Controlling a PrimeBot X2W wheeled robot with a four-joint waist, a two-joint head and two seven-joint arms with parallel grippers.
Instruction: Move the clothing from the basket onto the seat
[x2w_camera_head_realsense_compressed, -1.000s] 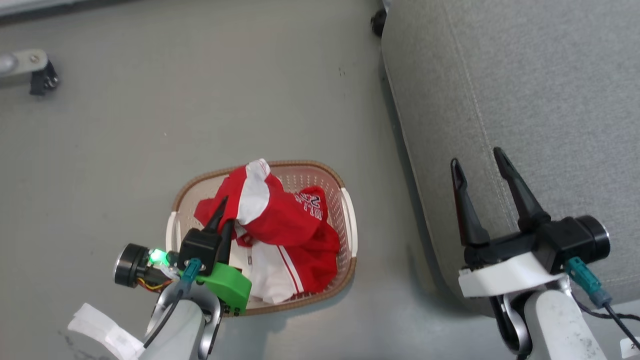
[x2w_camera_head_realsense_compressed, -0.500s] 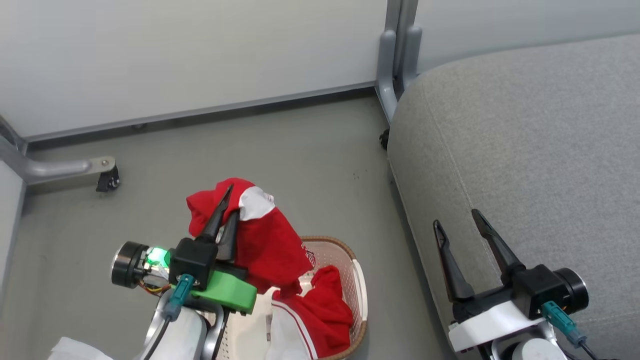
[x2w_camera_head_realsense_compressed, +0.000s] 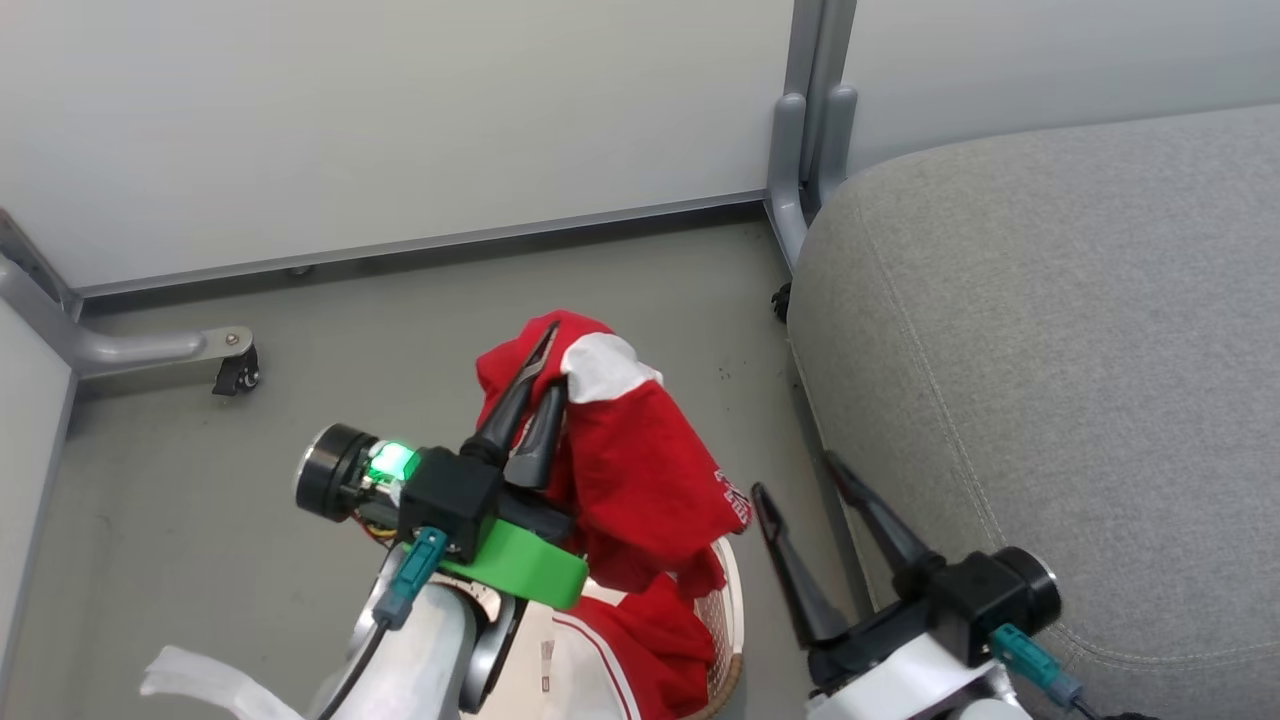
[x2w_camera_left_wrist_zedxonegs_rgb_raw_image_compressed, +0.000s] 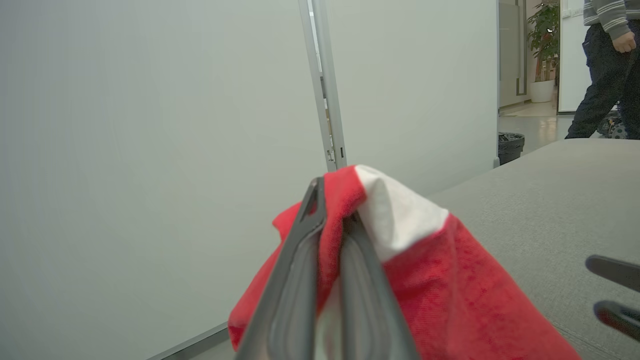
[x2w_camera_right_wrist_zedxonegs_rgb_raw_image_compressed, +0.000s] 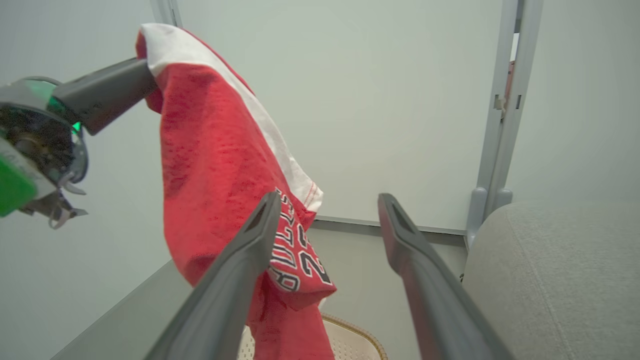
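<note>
My left gripper (x2w_camera_head_realsense_compressed: 553, 360) is shut on the top edge of a red garment (x2w_camera_head_realsense_compressed: 640, 470) with a white band. The garment hangs clear above the basket (x2w_camera_head_realsense_compressed: 733, 600). Its "BULLS 23" print (x2w_camera_right_wrist_zedxonegs_rgb_raw_image_compressed: 295, 255) faces the right wrist camera, and the left wrist view has the cloth (x2w_camera_left_wrist_zedxonegs_rgb_raw_image_compressed: 450, 280) pinched in that gripper (x2w_camera_left_wrist_zedxonegs_rgb_raw_image_compressed: 332, 205). A second red garment with white stripes (x2w_camera_head_realsense_compressed: 650, 650) lies in the basket. My right gripper (x2w_camera_head_realsense_compressed: 795, 475) stands open and empty between the hanging garment and the grey seat (x2w_camera_head_realsense_compressed: 1050, 350).
Pale wall panels with a grey metal post (x2w_camera_head_realsense_compressed: 810, 130) stand behind. A wheeled metal leg (x2w_camera_head_realsense_compressed: 235, 370) rests on the grey floor at the left. A person (x2w_camera_left_wrist_zedxonegs_rgb_raw_image_compressed: 605, 75) stands beyond the seat in the left wrist view, near a dark bin (x2w_camera_left_wrist_zedxonegs_rgb_raw_image_compressed: 510, 145).
The head camera has tilted up, bringing the wall into view. My left gripper has lifted the red garment out of the basket and carried it rightward. The right gripper stays open.
</note>
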